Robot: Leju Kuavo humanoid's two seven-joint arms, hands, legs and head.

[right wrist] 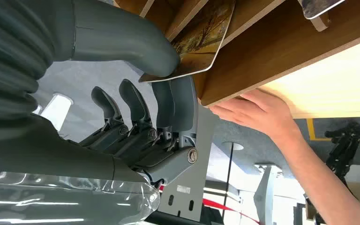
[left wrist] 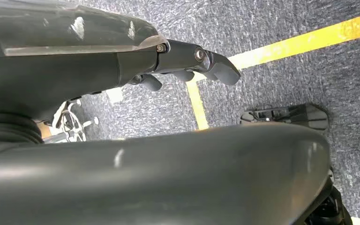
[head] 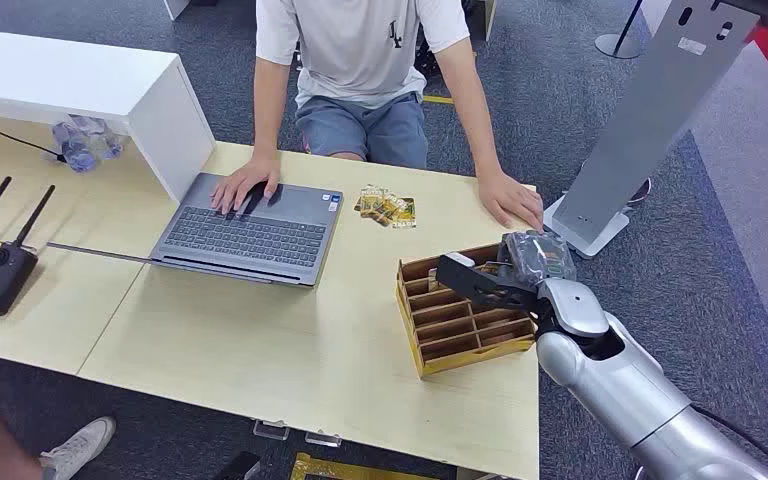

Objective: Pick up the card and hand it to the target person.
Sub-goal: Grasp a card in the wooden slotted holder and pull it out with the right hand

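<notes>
Right hand [right wrist: 168,89] pinching the card [right wrist: 199,44] by its corner while still in the wooden rack [head: 460,320] — shallow hold likely to slip or snag on a divider — left hand [left wrist: 187,63] hanging empty, fingers curled.

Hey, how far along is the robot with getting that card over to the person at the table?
Done: the right hand has reached the wooden card box, and its thumb and fingers pinch a card. In hand: the card is still partly in its slot, so the lift is unfinished. Left: pull it free and pass it to the person, whose hand rests on the table beside the box. The left hand hangs idle.
</notes>
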